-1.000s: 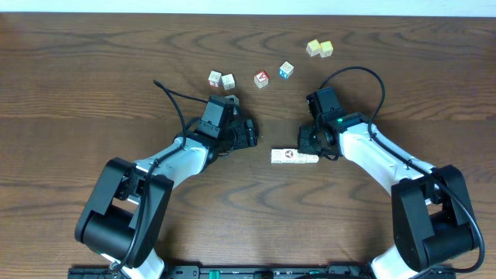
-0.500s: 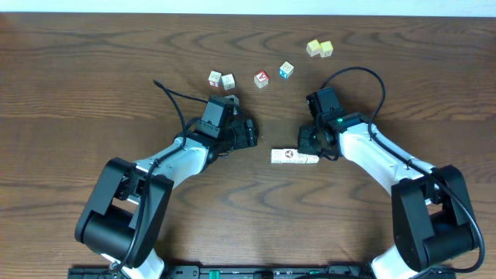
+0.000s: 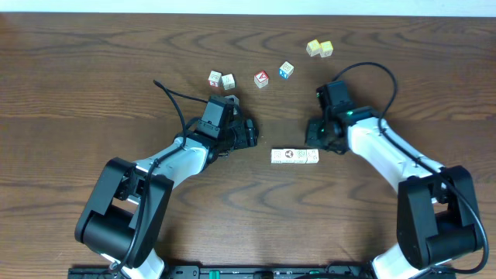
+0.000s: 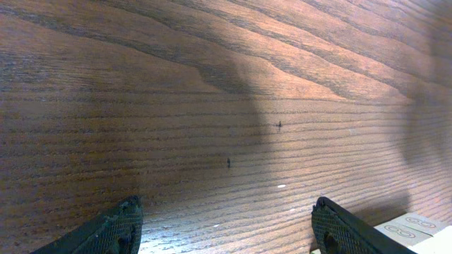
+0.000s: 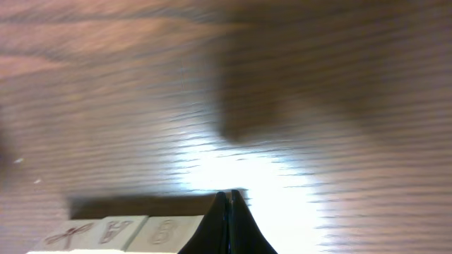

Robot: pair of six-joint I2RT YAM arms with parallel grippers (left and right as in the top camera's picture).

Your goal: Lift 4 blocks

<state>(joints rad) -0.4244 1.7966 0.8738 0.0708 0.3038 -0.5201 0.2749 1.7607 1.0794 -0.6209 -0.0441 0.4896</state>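
- The blocks [image 3: 294, 156] lie in a row between both arms.
- The left gripper [image 4: 227, 227] gapes wide, empty; the right gripper [image 5: 227, 203] is pinched tight, empty.
- Press the row evenly from both ends, then lift slowly.

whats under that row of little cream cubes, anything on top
The row of four small cream-white cubes lies flat on the brown wooden table, one layer, nothing on top. Their bottom faces are hidden against the wood.
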